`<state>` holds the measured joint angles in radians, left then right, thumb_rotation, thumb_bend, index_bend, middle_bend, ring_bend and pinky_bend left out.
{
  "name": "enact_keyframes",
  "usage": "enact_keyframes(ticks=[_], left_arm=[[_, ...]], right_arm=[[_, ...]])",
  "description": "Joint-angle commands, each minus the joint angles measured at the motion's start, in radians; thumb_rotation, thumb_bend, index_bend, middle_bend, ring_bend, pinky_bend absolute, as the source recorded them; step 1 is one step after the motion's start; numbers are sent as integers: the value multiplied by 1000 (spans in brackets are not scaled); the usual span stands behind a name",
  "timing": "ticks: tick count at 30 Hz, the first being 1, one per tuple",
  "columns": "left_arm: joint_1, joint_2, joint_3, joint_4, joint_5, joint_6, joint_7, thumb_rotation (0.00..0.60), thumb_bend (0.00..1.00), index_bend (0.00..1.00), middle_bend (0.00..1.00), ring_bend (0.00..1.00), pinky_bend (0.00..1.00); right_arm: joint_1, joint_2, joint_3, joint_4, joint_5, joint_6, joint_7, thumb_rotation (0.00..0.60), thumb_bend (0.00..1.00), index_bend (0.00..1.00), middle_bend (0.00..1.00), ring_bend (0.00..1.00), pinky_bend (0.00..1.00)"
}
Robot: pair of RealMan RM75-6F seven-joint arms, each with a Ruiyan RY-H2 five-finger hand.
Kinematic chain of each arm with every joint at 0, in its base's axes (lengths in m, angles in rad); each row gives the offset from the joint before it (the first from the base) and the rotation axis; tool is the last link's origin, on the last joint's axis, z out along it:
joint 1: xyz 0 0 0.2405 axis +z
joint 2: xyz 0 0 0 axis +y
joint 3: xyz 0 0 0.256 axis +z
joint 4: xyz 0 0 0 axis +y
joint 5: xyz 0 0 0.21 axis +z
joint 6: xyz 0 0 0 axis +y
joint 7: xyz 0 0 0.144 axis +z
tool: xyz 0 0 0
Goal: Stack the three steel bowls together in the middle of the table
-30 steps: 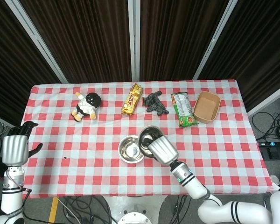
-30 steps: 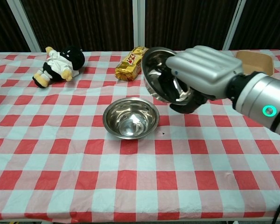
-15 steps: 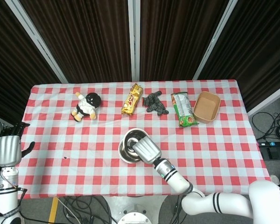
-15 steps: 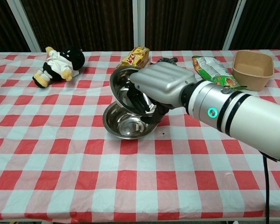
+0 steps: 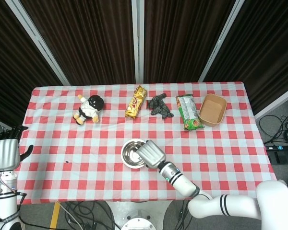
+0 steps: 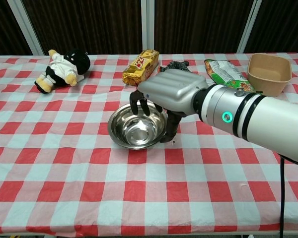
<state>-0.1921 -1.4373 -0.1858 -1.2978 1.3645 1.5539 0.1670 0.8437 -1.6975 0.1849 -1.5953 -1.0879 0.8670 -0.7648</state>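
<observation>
— Chest view: right hand (image 6: 170, 92) over the steel bowls (image 6: 137, 126), fingers (image 6: 134, 104) hanging loose over the rim, no longer gripping the nested stack on the desk (image 6: 64, 168) directly beneath.
— Head view: left hand (image 5: 5, 152) far off past the desk's edge, holding nothing, fingers spread; plush toy (image 5: 88, 108) well beyond.

Shiny steel bowls (image 6: 135, 130) nested as one stack, upright and mouth up, polished inside mirroring the light, rim round and level, on the red-and-white checked cloth near the table's middle, toward the front edge, right rim partly hidden, number of bowls unclear
</observation>
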Motion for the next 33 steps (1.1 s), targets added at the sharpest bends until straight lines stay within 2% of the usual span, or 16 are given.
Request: enact_keyframes(ticks=[1, 5, 8, 11, 14, 17, 19, 24, 28, 33], left_arm=[[-2, 0, 0, -1, 2, -2, 4, 600, 226, 366, 389, 413, 375], [-1, 5, 2, -22, 12, 5, 8, 600, 225, 366, 389, 413, 376], [1, 16, 14, -55, 24, 1, 10, 600, 225, 366, 389, 413, 376], [-1, 21, 25, -77, 48, 7, 22, 600, 225, 366, 389, 413, 376], [-6, 15, 44, -55, 92, 18, 17, 600, 222, 366, 391, 412, 375], [-1, 12, 71, -48, 112, 5, -31, 600, 200, 365, 392, 398, 375], [8, 14, 84, -50, 119, 7, -57, 600, 175, 360, 389, 379, 375], [33, 33, 108, -54, 130, 14, -87, 600, 134, 355, 380, 342, 358], [36, 50, 112, -65, 132, 8, -91, 600, 127, 355, 376, 333, 338], [33, 50, 113, -79, 149, 11, -78, 600, 119, 355, 376, 333, 335]], right_arm=[[-12, 61, -9, -71, 13, 45, -20, 600, 0, 226, 302, 370, 518], [-70, 181, -36, -221, -15, 150, -33, 600, 0, 209, 287, 353, 511], [-163, 288, -64, -336, -83, 294, 2, 600, 0, 234, 291, 353, 510], [-285, 380, -107, -368, -168, 470, 55, 600, 1, 267, 290, 331, 485], [-382, 428, -139, -349, -183, 585, 106, 600, 4, 261, 209, 200, 356], [-472, 454, -165, -306, -193, 665, 218, 600, 0, 168, 86, 54, 236], [-525, 448, -182, -246, -219, 710, 300, 600, 0, 106, 33, 6, 177], [-623, 377, -204, -59, -235, 770, 429, 600, 0, 7, 0, 0, 124], [-648, 357, -195, -8, -198, 725, 493, 600, 0, 4, 0, 0, 110], [-659, 345, -183, 27, -213, 706, 523, 600, 0, 3, 0, 0, 109]])
